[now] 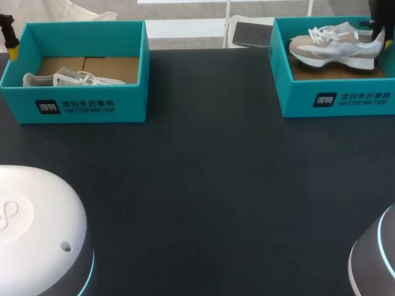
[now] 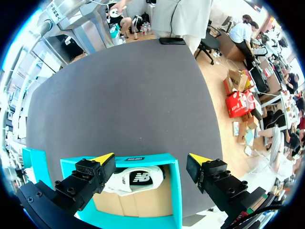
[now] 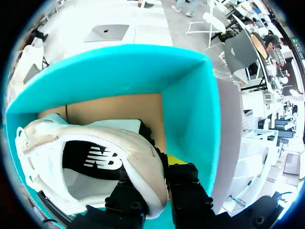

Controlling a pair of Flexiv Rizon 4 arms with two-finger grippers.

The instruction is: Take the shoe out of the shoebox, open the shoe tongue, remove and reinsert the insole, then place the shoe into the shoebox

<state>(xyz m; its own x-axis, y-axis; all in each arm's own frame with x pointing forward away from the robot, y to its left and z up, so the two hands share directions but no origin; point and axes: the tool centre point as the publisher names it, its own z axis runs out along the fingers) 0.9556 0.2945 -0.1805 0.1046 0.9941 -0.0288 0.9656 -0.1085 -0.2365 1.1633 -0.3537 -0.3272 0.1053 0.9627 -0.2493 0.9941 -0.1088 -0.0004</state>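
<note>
Right gripper (image 3: 164, 179): clamped on heel wall of shoe (image 3: 90, 162), one finger inside collar, one outside. Shoe within right shoebox (image 1: 336, 102), long axis across box, toe toward table middle, heel at gripper. Left gripper (image 2: 151, 160): fingers apart, over left shoebox (image 2: 174, 191) holding second shoe (image 2: 136, 179). Grip seen in right wrist and head views; head view adds shoe's lie, sole near rim height.

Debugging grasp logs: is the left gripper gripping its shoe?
No, the left gripper hangs open above the shoebox, with the shoe lying untouched inside.
</note>
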